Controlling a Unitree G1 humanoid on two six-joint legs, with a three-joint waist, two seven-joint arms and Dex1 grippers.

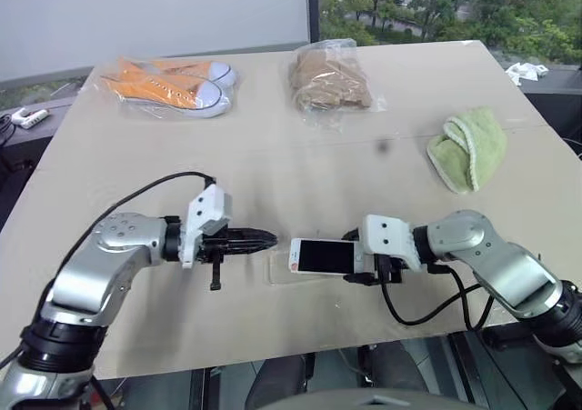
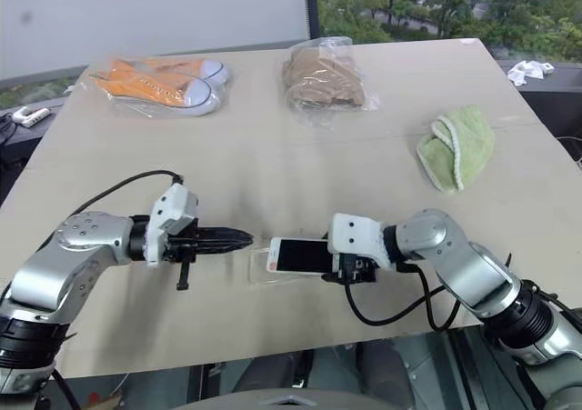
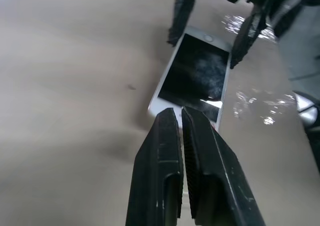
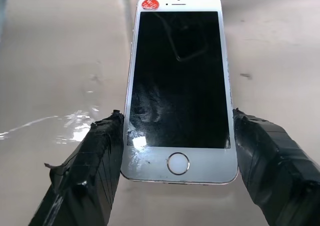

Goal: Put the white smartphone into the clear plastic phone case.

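Note:
The white smartphone (image 4: 179, 80) is screen up, its home button end between the fingers (image 4: 95, 161) of my right gripper (image 1: 362, 263), which is shut on its two long edges. It hangs just over the table towards the front edge. The clear plastic phone case (image 1: 277, 274) lies flat on the table under the phone's far end, showing only as faint glints. My left gripper (image 1: 264, 240) is shut with nothing in it. It points at the phone's free end from the left, with its tips (image 3: 172, 117) a short way off.
At the back of the table (image 1: 273, 169) lie a clear bag with orange shoes (image 1: 173, 83) and a clear bag with brown cloth (image 1: 329, 78). A green towel (image 1: 470, 148) lies at the right. The table's front edge runs some way nearer me than both grippers.

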